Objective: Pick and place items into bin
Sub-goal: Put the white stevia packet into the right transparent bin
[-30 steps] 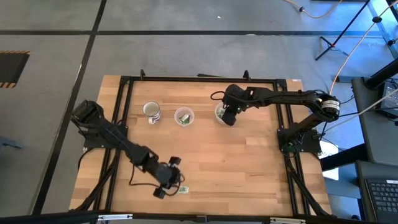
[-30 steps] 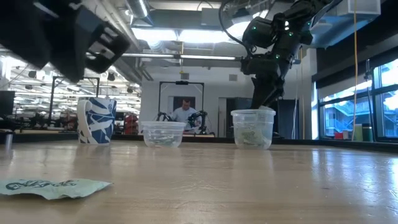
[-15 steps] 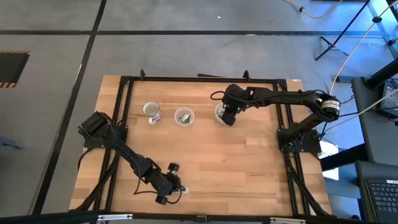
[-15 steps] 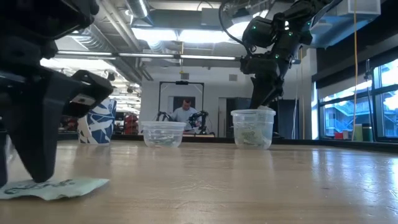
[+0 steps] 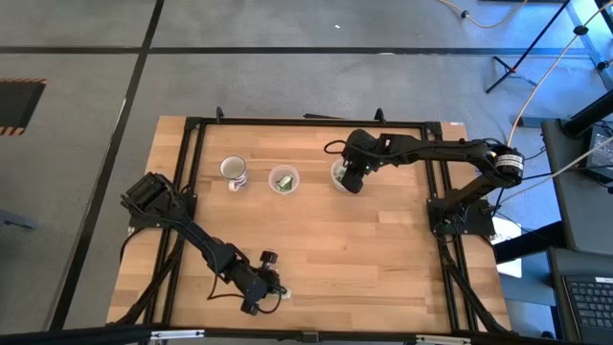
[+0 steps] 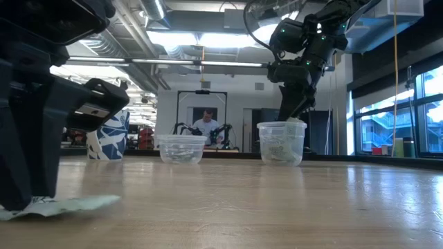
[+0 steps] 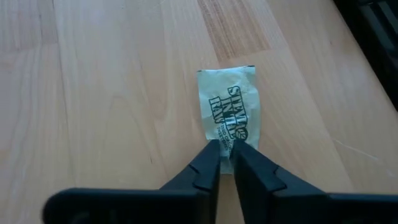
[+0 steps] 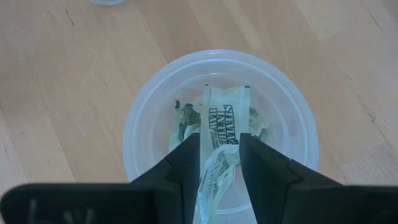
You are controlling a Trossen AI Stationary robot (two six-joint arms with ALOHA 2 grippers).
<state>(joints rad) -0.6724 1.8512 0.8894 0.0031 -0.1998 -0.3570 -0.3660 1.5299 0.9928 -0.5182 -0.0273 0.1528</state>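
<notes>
A small flat pale-green-and-white wrapped packet with dark print (image 7: 229,106) is seen lying flat on the light wooden surface (image 5: 383,259), near its front edge and left of the middle. One short end of the packet is pinched by the left gripper (image 7: 226,148), whose two dark fingers (image 7: 207,165) are pressed together on it. In the low view, the same packet (image 6: 66,204) is seen under the big dark left gripper (image 6: 31,197). Far back on the surface, a round clear plastic cup (image 8: 221,127) is seen with more pale-green-and-white packets (image 8: 186,121) inside it. One more pale packet with dark print (image 8: 222,134) lies in this cup, below the parted fingers of the right gripper (image 8: 219,155). A second, smaller clear plastic cup (image 5: 283,179) is set to the left of the first one, with something pale green in it. A white mug with blue patterns (image 5: 233,172) is placed further left again. In the room behind, a person (image 6: 205,128) is seen far away.
</notes>
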